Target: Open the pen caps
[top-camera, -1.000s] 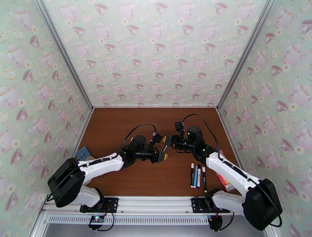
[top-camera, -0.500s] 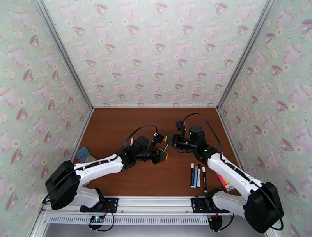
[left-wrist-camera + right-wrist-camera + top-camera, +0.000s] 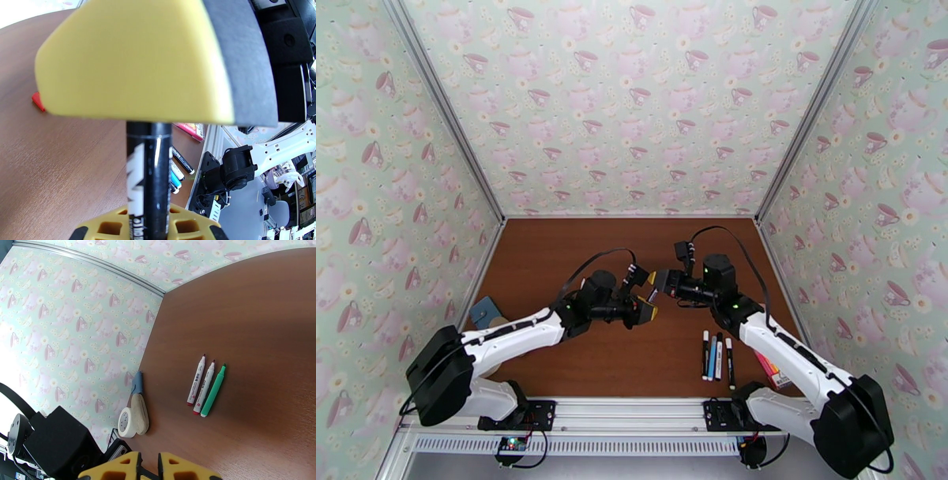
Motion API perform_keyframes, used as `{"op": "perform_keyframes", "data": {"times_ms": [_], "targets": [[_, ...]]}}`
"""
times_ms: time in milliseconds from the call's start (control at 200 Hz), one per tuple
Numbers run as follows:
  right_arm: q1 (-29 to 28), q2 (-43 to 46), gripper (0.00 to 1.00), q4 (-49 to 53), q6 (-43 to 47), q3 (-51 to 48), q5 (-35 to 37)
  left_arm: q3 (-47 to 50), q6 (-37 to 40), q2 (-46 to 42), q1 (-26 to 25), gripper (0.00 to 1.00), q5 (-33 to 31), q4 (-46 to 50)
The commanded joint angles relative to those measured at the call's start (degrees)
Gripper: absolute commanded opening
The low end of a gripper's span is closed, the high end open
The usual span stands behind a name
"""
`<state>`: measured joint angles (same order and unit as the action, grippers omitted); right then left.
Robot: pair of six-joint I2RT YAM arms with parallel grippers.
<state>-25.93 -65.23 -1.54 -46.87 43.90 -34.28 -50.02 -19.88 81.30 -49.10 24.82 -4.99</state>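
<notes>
Left pincer (image 3: 648, 308) and right pincer (image 3: 654, 285) meet tip to tip above the middle of the brown wooden worktop (image 3: 553, 253). Only the left is clamped tight on one slim black marker pen (image 3: 651, 297) spanning the gap between them. Four more slim markers (image 3: 717, 357) lie side by side at the near edge, right of centre. Flat pink-and-yellow highlighter pack (image 3: 769, 368) just beside them, toward the right edge. Flat blue object (image 3: 483, 310) at the left edge.

Left wrist view: yellow ribbed fingers (image 3: 177, 217) grip the black barrel, white lettering showing. Its upper end runs behind the right pincer's broad yellow foam pad (image 3: 134, 59) (cap end hidden, cannot tell whether it is seated). Small red plastic pen cap (image 3: 37, 100) lies loose on the worktop, well apart from the pens.

Right wrist view: right pincer's yellow fingers (image 3: 185, 469) stand almost together, a thin slit between. Two white-barrelled markers (image 3: 200, 384) and one green marker (image 3: 213, 392) lie parallel, nibs bare, toward the left edge. Roll of white tape (image 3: 127, 422) rests at that edge, touching a beige block (image 3: 140, 413).
</notes>
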Motion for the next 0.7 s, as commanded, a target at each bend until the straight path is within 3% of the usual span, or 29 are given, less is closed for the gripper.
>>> {"op": "perform_keyframes", "data": {"times_ms": [0, 120, 250, 326, 476, 696], "targets": [[2.82, -0.38, 0.0, 2.77, -1.46, 4.64, 9.02, 0.53, 3.33, -0.65, -0.98, 0.01, -7.69, 11.53], [2.86, -1.12, 0.0, 8.65, -1.29, 6.34, 13.61, 0.77, 5.2, -1.32, -2.71, 0.01, -15.91, 13.22], [2.84, -1.23, 0.0, 11.91, -1.37, 7.13, 16.94, 0.67, 6.46, -1.33, -3.84, 0.01, -16.91, 13.3], [2.82, -1.14, 0.0, 12.67, -1.38, 7.38, 17.71, 0.83, 6.66, -1.38, -4.16, 0.01, -13.4, 12.22], [2.99, -0.25, 0.0, 7.95, -0.44, 5.92, 14.64, 2.52, 3.45, -1.88, -1.92, 0.01, 0.64, 7.59], [5.28, -1.12, 0.0, 13.71, 4.8, 6.87, 12.18, 5.24, -2.47, -6.82, 2.15, 0.01, 4.76, 2.32]]}}
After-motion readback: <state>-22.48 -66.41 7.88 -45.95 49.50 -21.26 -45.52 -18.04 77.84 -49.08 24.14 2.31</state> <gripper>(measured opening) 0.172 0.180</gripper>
